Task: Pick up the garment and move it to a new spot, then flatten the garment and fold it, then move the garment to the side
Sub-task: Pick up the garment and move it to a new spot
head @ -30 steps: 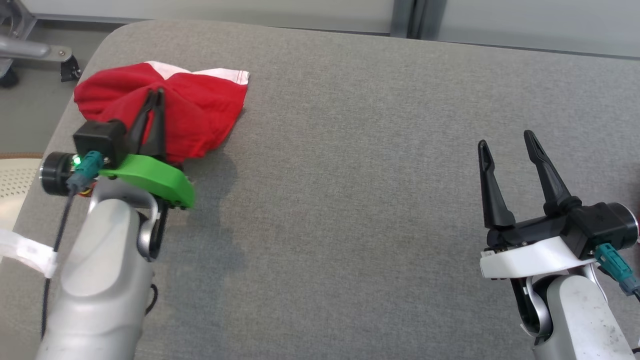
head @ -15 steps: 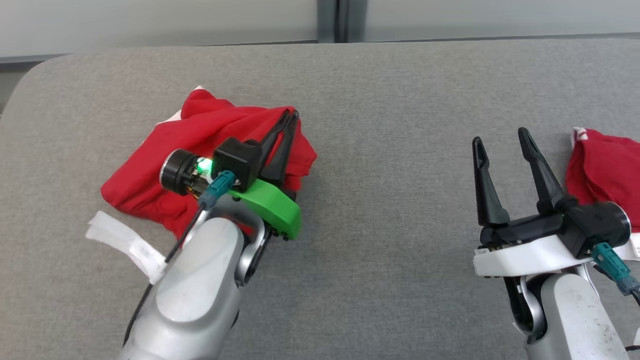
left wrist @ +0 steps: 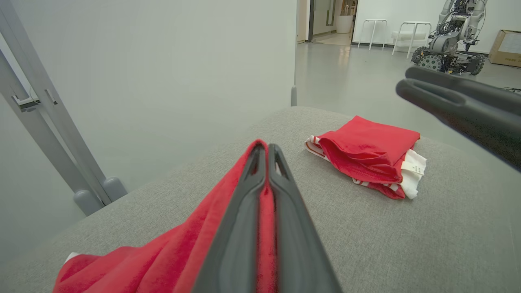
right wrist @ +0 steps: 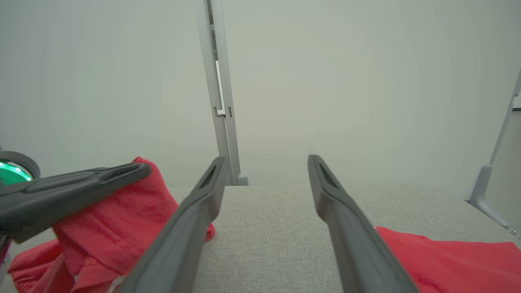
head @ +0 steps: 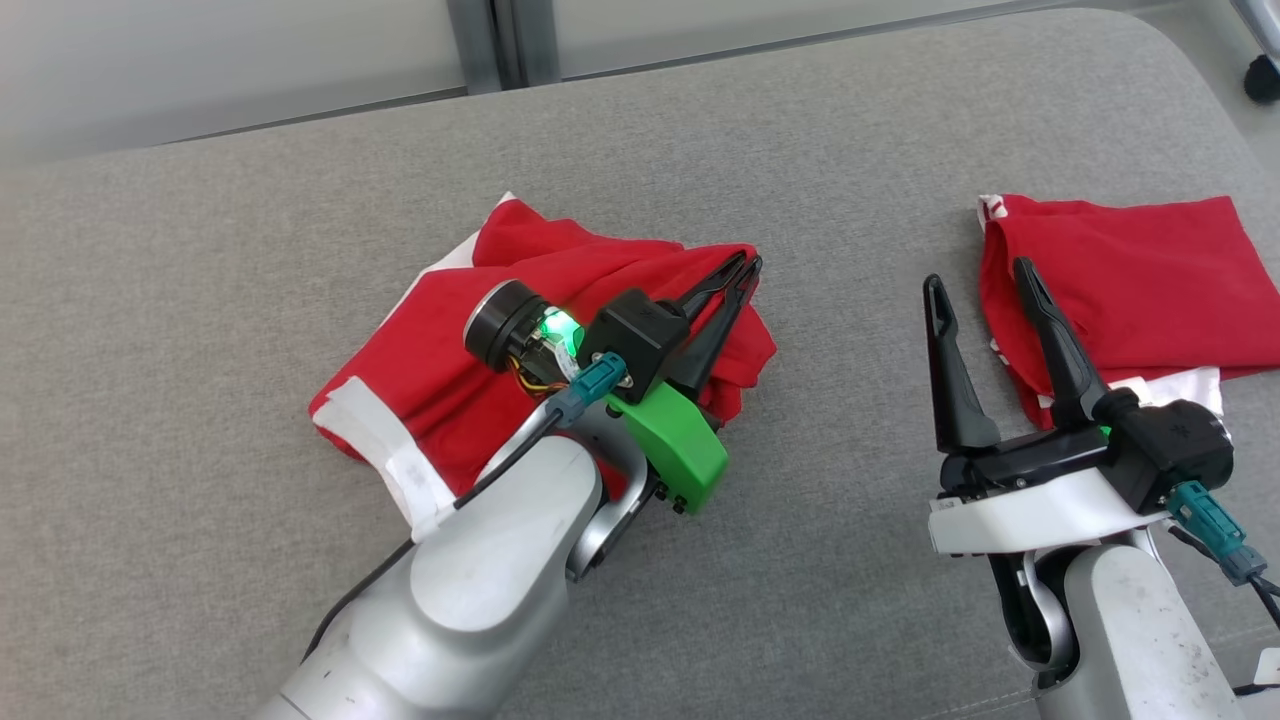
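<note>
**Left gripper (head: 748,266) clamped on the red garment (head: 450,340), right gripper (head: 978,277) open and holding nothing**

My left fingers are pressed tight together with a fold of the cloth pinched between them near the tips, and the rest of it trails back toward me in a crumpled heap on the grey padded table (head: 200,250), with white trim (head: 385,460) showing along the near-left edge. My right fingers are spread apart with nothing between them, pointing away from me. Beside them, at the right end of the table, lies a second red garment (head: 1130,270), folded flat with white edges poking out. There's bare grey between the two. Way back in the left wrist view there's another wheeled robot (left wrist: 447,36) on the floor near some white stools (left wrist: 376,28).
</note>
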Robot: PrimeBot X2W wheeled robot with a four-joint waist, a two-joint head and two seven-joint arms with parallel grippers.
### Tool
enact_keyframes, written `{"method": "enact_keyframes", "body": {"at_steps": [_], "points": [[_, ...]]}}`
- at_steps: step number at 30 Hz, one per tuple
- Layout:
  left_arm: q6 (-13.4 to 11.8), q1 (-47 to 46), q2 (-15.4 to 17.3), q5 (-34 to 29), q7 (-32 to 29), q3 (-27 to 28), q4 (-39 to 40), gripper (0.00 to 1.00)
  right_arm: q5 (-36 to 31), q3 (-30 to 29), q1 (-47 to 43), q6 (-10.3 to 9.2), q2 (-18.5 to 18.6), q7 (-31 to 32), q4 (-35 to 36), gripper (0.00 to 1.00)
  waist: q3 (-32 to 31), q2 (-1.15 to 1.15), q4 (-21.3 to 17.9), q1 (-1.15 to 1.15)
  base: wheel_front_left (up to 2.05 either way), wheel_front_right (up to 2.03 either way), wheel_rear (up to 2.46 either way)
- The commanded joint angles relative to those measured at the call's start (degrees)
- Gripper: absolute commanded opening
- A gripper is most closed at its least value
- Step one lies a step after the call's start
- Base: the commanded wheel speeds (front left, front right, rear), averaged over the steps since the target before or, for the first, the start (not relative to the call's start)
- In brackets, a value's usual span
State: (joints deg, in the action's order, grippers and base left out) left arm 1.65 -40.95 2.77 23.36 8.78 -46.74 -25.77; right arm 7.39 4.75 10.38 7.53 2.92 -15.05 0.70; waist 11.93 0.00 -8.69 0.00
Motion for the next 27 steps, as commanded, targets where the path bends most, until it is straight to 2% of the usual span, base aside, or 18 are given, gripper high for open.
{"method": "enact_keyframes", "body": {"at_steps": [1, 5, 9, 12, 19, 27], "points": [[-1.11, -1.23, 0.29, 1.11, 0.78, -0.78, -0.82, 1.0, 0.43, 0.16, 0.11, -0.09, -0.02, -0.16, -0.05, 1.0, 0.24, 0.0, -1.48, 0.0, 0.0, 0.0, 0.0], [-2.73, -1.26, 0.3, 3.04, 2.53, -2.77, -3.2, 1.0, 0.62, -0.61, -0.61, -0.09, -0.03, -0.16, 0.2, 1.0, 0.05, 0.0, -0.37, 0.0, 0.0, 0.0, 0.0], [-2.4, -1.67, 0.27, 3.89, 3.79, -4.24, -5.02, 1.0, -0.11, -1.1, -1.19, -0.09, -0.02, -0.16, 0.16, 1.0, -0.54, 0.0, 2.17, 0.0, 0.0, 0.0, 0.0], [-3.45, -1.57, 0.26, 4.31, 4.99, -3.58, -5.51, 1.0, -0.59, -0.85, -1.1, -0.09, -0.01, -0.16, 0.18, 1.0, -1.19, 0.0, 4.18, 0.0, 0.0, 0.0, 0.0], [-6.82, 1.93, 2.67, 2.96, 6.47, 0.46, -4.28, 1.0, -3.08, 0.96, -1.78, -0.09, 0.69, -0.17, -0.83, 1.0, -2.82, 0.0, 9.9, 0.0, 0.0, 0.0, 0.0], [-8.19, 13.15, 8.69, 1.11, 6.39, 10.08, 6.05, 1.0, -2.82, 2.36, -3.3, -0.09, 1.86, -0.17, -1.82, 1.0, -4.63, 0.0, 14.1, 0.0, 0.0, 0.0, 0.0]]}}
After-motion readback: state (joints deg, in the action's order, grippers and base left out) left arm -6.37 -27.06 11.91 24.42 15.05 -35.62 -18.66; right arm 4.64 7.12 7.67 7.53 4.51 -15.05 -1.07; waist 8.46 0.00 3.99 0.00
